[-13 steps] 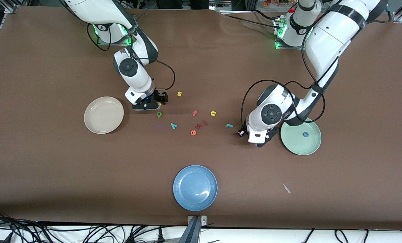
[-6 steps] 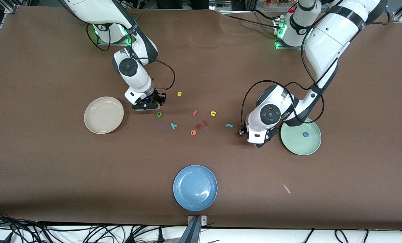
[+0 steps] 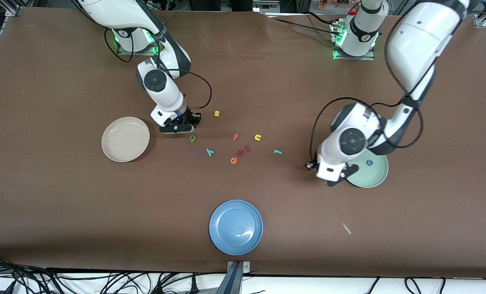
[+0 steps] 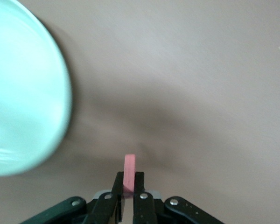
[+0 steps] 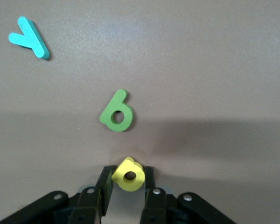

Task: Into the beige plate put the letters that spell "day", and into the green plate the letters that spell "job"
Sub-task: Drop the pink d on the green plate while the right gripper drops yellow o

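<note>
My left gripper (image 3: 331, 181) (image 4: 129, 180) is shut on a red-pink letter "b" (image 4: 129, 167), seen edge-on, over bare table beside the green plate (image 3: 375, 175) (image 4: 23, 93). A blue "o" (image 3: 369, 163) lies in that plate. My right gripper (image 3: 193, 121) (image 5: 128, 173) is shut on the yellow "a" (image 5: 129, 177), low over the table between the beige plate (image 3: 125, 139) and the letter cluster. The green "g" (image 3: 192, 139) (image 5: 116, 114) lies just ahead of it, the teal "y" (image 3: 209, 152) (image 5: 29, 42) a little farther on. The teal "j" (image 3: 277, 152) lies on the table.
A blue plate (image 3: 236, 227) sits near the front edge. Loose letters lie mid-table: yellow "s" (image 3: 216, 113), yellow "u" (image 3: 258, 137), pink "f" (image 3: 235, 137), orange "e" (image 3: 234, 160) and two reddish pieces (image 3: 243, 151). A white scrap (image 3: 346, 228) lies toward the left arm's end.
The left gripper shut on the pink letter near the "j" and carried it toward the green plate. The right gripper closed on the yellow "a" and stayed in place.
</note>
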{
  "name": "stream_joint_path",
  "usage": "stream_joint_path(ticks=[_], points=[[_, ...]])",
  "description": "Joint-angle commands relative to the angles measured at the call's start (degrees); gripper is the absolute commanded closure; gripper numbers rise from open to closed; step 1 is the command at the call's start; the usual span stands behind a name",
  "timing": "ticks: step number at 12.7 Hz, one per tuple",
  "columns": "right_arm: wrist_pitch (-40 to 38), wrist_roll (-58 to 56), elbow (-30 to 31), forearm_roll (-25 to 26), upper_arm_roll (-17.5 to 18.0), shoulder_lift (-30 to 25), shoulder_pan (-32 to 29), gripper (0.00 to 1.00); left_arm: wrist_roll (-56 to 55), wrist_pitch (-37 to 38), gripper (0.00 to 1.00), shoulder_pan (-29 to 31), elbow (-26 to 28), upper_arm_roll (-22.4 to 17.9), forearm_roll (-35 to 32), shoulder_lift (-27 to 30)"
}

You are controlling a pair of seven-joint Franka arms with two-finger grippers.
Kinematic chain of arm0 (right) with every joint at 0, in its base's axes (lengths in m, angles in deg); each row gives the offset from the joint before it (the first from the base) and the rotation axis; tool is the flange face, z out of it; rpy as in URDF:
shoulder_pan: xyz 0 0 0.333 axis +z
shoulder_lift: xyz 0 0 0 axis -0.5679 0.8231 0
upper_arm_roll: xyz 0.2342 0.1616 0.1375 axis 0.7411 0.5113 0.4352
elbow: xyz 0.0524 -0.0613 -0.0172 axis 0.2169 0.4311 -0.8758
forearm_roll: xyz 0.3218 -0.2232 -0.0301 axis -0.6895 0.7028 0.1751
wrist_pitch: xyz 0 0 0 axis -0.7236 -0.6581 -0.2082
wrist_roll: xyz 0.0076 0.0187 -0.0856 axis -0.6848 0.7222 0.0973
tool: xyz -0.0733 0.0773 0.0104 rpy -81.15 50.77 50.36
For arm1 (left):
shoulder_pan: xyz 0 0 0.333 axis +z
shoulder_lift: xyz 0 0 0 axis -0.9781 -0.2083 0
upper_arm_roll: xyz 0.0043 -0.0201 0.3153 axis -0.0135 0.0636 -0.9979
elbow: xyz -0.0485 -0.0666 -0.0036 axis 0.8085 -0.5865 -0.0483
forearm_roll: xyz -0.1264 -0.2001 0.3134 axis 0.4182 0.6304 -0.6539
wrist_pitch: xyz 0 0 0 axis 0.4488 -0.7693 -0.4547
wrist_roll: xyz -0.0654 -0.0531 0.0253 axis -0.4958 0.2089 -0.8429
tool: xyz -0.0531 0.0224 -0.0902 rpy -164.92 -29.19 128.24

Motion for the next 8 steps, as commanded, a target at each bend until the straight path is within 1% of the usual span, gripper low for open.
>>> stream_joint_path(ticks=[1, 2, 4, 6, 7, 8], points=[[-4.7, -2.7, 0.0, 1.1, 0.3, -4.4, -2.7, 0.83, 13.2, 5.7, 1.0, 7.7, 1.3, 2.9, -0.4, 1.9], [-7.5, -5.6, 0.0, 1.1, 0.3, -6.1, -4.4, 0.83, 17.7, 7.7, 1.0, 9.1, 1.3, 2.9, -0.5, 1.9], [-11.9, -14.7, -0.2, 1.1, 0.3, -9.3, -9.7, 0.83, 24.1, 8.1, 1.0, 12.5, 2.1, 2.7, -1.2, 1.3], [-14.7, -25.2, -0.7, 1.1, 0.3, -10.5, -15.8, 0.83, 28.0, 8.1, 1.0, 14.7, 2.8, 2.6, -1.2, 1.0], [-15.6, -30.5, -1.0, 1.1, 0.2, -10.7, -19.1, 0.82, 28.3, 8.2, 0.71, 14.8, 2.8, 2.6, -1.2, 1.0], [-16.4, -35.2, -1.5, 1.1, -0.4, -10.7, -21.5, 0.82, 28.3, 8.4, 0.01, 14.7, 2.8, 2.6, -1.2, 1.0]])
